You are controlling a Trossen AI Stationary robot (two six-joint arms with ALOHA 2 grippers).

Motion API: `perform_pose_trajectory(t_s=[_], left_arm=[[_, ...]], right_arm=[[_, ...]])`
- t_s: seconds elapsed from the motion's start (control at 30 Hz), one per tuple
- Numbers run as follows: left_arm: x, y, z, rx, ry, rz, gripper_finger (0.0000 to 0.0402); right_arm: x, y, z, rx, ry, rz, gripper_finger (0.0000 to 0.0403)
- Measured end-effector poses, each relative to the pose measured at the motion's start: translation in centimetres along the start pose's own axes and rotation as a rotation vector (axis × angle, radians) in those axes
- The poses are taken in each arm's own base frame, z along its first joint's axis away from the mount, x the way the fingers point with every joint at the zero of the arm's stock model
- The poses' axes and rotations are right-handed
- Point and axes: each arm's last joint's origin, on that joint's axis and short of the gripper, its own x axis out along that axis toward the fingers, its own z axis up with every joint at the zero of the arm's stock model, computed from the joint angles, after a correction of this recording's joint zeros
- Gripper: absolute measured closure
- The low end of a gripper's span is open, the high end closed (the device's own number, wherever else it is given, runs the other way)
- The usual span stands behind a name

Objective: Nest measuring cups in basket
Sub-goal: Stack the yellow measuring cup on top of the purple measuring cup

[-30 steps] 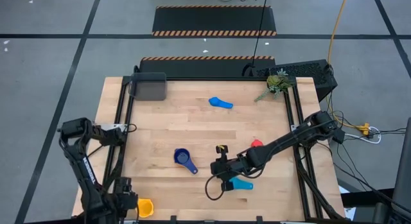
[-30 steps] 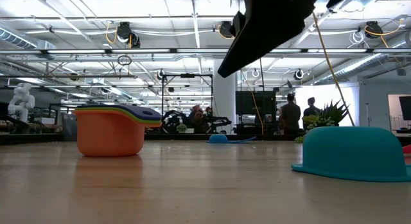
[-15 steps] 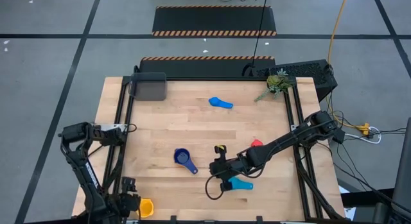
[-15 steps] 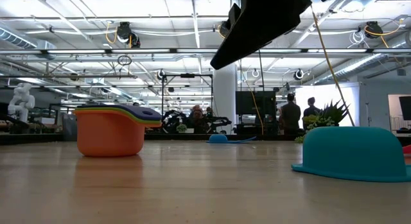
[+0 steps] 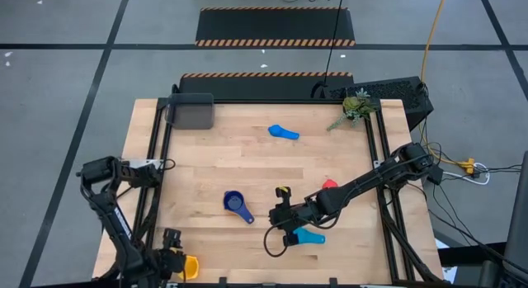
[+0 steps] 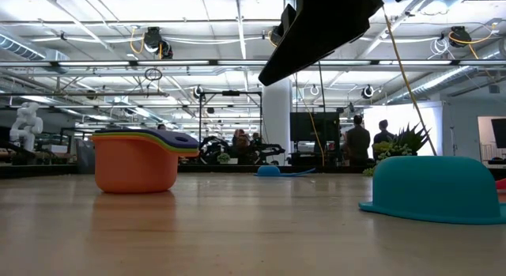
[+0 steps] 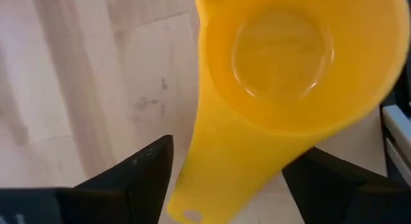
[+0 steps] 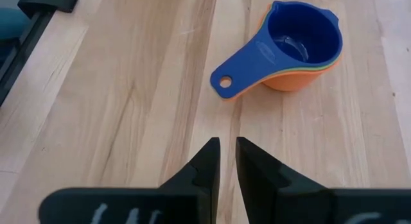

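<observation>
Left gripper (image 7: pixel 221 179): front-left table corner, fingers spread either side of yellow cup's (image 5: pixel 188 266) handle | Right gripper (image 8: pixel 227 161): closed, empty, mid-table beside upturned light blue cup (image 5: pixel 310 236) | Nested stack, dark blue cup on top (image 5: pixel 235 203): centre-left | Basket (image 5: pixel 191 111): far-left corner

Blue-topped nested stack (image 5: pixel 236 203) mid-table; yellow cup (image 5: pixel 188 266) front-left edge; grey basket (image 5: pixel 190 111) far-left corner.
</observation>
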Motion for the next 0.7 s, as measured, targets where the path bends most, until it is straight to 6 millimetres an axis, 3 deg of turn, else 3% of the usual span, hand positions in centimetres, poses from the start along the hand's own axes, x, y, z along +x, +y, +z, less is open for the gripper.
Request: perform_pose_trajectory(t_s=[0.4, 0.7], left_arm=[[0.9, 0.6, 0.2, -0.007, 0.014, -0.011, 0.026], [1.1, 1.4, 1.0, -0.137, 0.022, 0.005, 0.0264]], right_arm=[[0.0, 0.0, 0.0, -0.011, 0.0, 0.0, 0.0362], [0.0, 0.0, 0.0, -0.022, -0.001, -0.001, 0.0362]])
